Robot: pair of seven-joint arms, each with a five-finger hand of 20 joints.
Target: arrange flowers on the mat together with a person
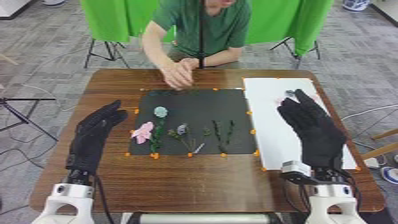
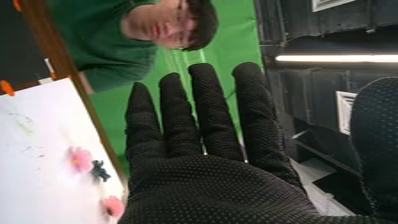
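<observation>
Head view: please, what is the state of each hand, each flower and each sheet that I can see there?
Left hand: open, holding nothing.
Right hand: open, over the white sheet.
Person's hand: near the mat's far edge.
Black mat: flat.
White sheet: flat.
Pink flower: lying on the mat.
Pale flower: likewise.

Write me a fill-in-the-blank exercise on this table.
In the head view, the pink flower on the dark mat lies toward its ____ side.
The robot's right hand is above the ____ sheet.
A person's hand is by the mat's ____ edge, seen from the robot.

Missing words: left; white; far.
</observation>
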